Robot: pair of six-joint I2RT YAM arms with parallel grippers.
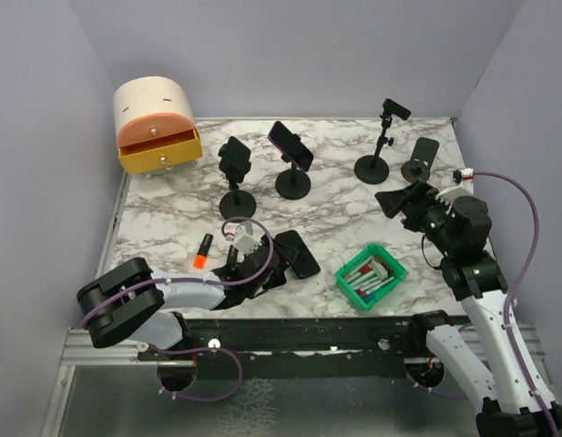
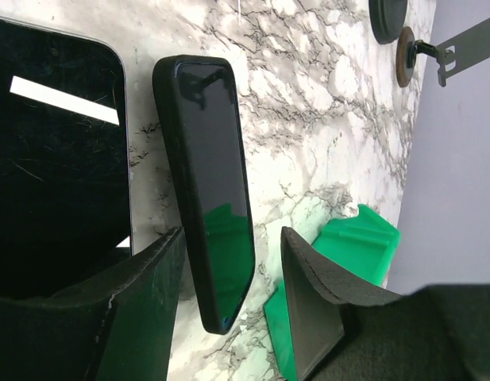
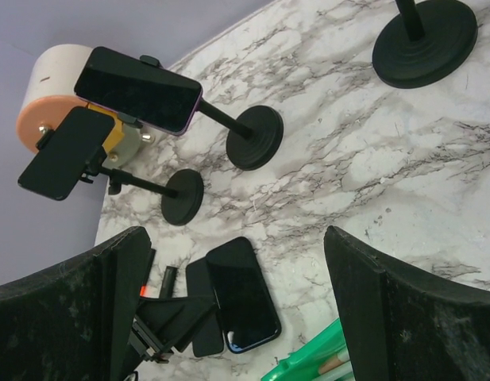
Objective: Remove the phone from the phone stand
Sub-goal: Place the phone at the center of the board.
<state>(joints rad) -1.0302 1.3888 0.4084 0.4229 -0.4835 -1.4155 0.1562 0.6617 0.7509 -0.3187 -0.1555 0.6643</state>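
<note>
Phone [image 2: 213, 190] in a black case is being shown lying flat on the marble table [image 1: 335, 214], lower centre of the overhead frame, off every stand. Its end is being straddled by the left gripper [image 2: 230, 238], half open and clamping nothing. The right gripper [image 3: 235, 234], at right, is being held wide open and empty. By a black stand [image 1: 292, 182] at upper centre another phone [image 1: 291, 145] is being carried.

The desk [image 2: 332, 95] looks like grey-veined white marble, smooth with a faint sheen. The cased phone [image 2: 217, 182] has a glossy glass face in a matt black rubbery case; the bare phone [image 2: 54, 175] beside it shows fine scratches. The green bin [image 2: 360, 238] is smooth plastic. The left claw [image 2: 233, 238] has grainy matt black pads [image 2: 312, 286].
</note>
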